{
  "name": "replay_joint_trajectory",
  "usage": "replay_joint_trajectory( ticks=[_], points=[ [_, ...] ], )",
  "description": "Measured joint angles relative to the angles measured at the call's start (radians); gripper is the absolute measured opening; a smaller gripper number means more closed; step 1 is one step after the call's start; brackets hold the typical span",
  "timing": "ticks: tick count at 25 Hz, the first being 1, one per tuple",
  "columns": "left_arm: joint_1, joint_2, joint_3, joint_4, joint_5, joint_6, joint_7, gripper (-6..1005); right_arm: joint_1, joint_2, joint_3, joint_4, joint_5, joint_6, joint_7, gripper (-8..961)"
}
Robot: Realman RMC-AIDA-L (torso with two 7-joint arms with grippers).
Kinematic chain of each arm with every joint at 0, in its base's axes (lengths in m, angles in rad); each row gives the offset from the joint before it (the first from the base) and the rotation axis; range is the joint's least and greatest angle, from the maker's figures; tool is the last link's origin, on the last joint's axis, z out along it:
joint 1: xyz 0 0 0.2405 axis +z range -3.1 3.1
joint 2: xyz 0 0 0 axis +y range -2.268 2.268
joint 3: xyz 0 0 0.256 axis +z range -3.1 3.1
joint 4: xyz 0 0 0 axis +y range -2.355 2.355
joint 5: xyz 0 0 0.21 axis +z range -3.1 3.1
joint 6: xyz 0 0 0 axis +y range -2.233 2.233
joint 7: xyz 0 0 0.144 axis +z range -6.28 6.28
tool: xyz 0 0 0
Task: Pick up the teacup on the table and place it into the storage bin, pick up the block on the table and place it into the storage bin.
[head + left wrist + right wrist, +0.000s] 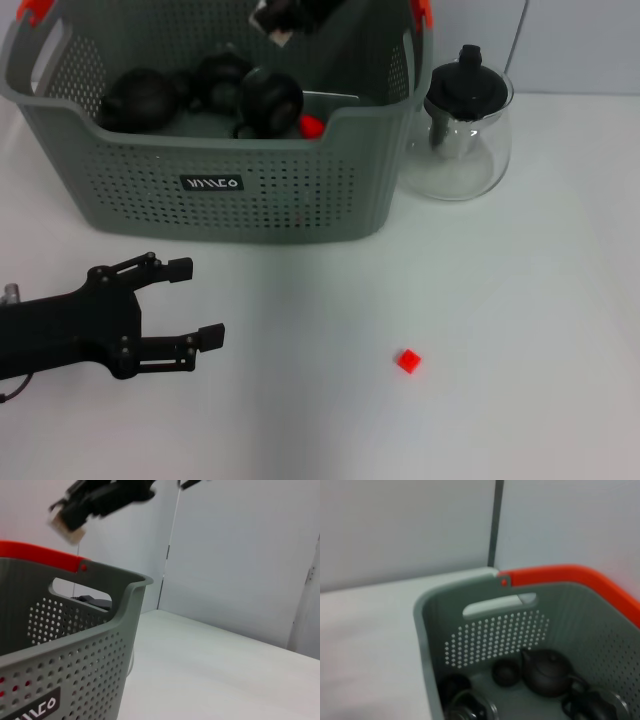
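Block waiting, right of my left claw [180, 304].
I'm hovering spread near; block [407, 361] is lying right, my right claw [285, 15] farther, holding something.

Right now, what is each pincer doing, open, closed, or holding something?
Left pincer: open, empty, low over the table.
Right pincer: above the storage bin; holding something.

Open table around the block

Block [407, 361] stands alone; bin [230, 190] at 11 o'clock, teapot [466, 125] at 1 o'clock, both well apart.
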Motion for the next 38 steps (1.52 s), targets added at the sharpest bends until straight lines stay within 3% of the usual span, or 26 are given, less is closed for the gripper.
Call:
replay_joint_trajectory(
  ticks=[4, 9, 14, 19, 22, 25, 30, 34, 36, 38],
  points=[
    [-0.003, -0.001, 0.003, -0.002, 0.0, 0.0, 0.0, 952, 0.011, 0.022, -0.072, 0.066, -0.01, 0.103, -0.008, 171],
    [-0.007, 0.0, 0.004, -0.011, 0.0, 0.0, 0.0, 952, -0.008, 0.036, -0.119, 0.069, -0.01, 0.137, -0.003, 172],
    [-0.009, 0.001, 0.004, -0.012, 0.0, -0.001, 0.0, 952, -0.023, 0.038, -0.129, 0.055, -0.01, 0.144, -0.001, 296],
    [-0.009, 0.002, 0.0, -0.012, 0.0, -0.001, 0.0, 952, -0.069, 0.041, -0.124, -0.031, 0.005, 0.118, -0.002, 499],
    [-0.008, 0.003, -0.001, -0.012, 0.0, -0.001, 0.0, 952, -0.168, 0.045, -0.12, -0.214, 0.115, 0.048, -0.032, 622],
    [-0.008, 0.003, -0.002, -0.012, 0.0, -0.002, 0.0, 952, -0.299, 0.033, -0.111, -0.384, 0.327, -0.084, -0.103, 745],
    [-0.012, 0.005, -0.002, -0.012, 0.0, -0.001, 0.0, 952, -0.481, -0.006, -0.096, -0.51, 0.53, -0.352, -0.194, 743],
    [-0.016, 0.006, -0.002, -0.012, 0.0, -0.002, 0.0, 952, -0.548, -0.017, -0.101, -0.498, 0.472, -0.537, -0.215, 741],
    [-0.017, 0.006, -0.002, -0.012, 0.0, -0.004, 0.0, 952, -0.559, -0.006, -0.107, -0.491, 0.385, -0.571, -0.188, 740],
    [-0.018, 0.006, 0.0, -0.012, -0.001, -0.01, 0.0, 952, -0.558, 0.022, -0.112, -0.49, 0.242, -0.575, -0.149, 739]
  ],
)
